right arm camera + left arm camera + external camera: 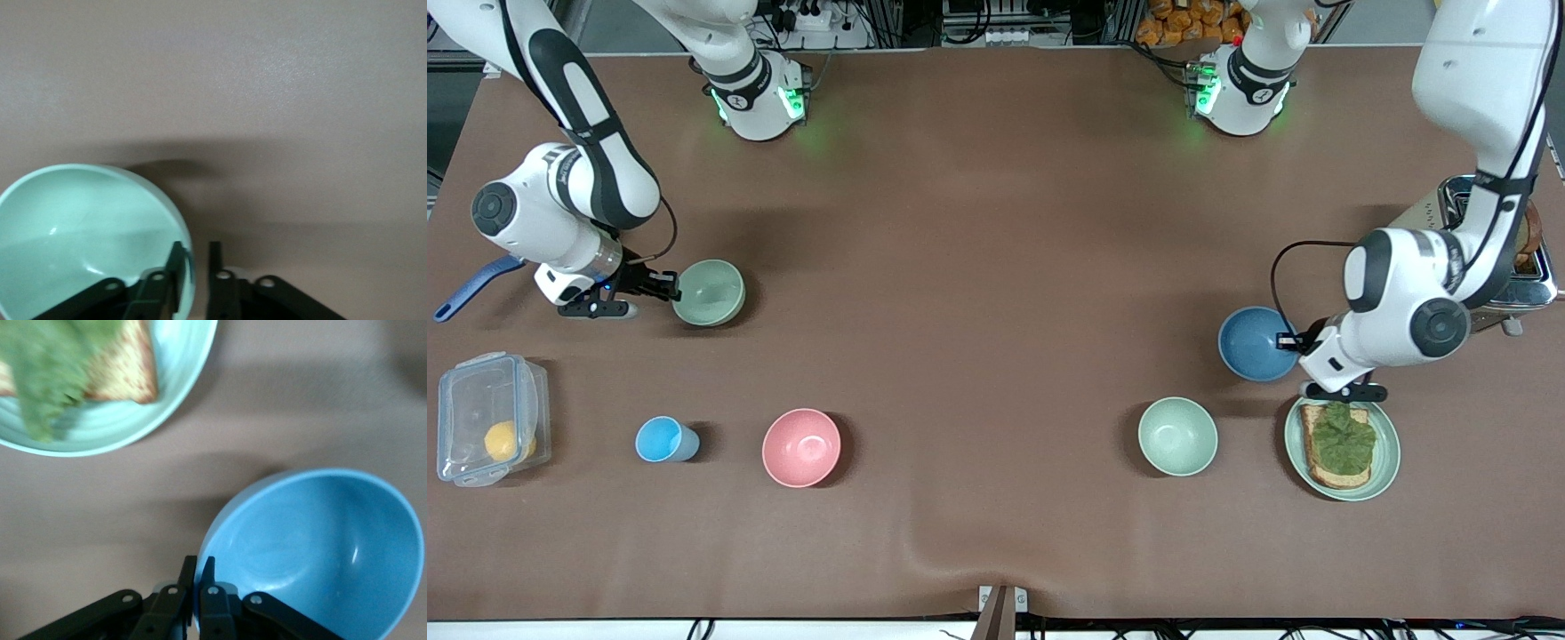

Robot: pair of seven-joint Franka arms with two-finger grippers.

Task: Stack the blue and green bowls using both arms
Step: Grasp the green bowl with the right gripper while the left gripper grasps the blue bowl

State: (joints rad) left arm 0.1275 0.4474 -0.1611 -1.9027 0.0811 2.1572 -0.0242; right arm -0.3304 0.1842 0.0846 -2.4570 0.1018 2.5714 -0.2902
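Observation:
The blue bowl point(1252, 343) point(320, 553) stands upright on the table toward the left arm's end. My left gripper point(1288, 340) point(199, 563) is shut on its rim, one finger inside and one outside. The sage-green bowl point(709, 292) point(80, 233) stands upright toward the right arm's end. My right gripper point(669, 286) point(196, 250) straddles its rim. The inner finger lies against the wall, while a narrow gap shows between the rim and the outer finger.
A paler mint bowl point(1177, 436) and a plate point(1383, 462) point(180, 380) with toast and lettuce lie nearer the front camera than the blue bowl. A pink bowl point(801, 447), light-blue cup point(665, 439) and lidded clear box point(489, 431) lie nearer than the green bowl. A toaster point(1529, 276) stands beside the left arm.

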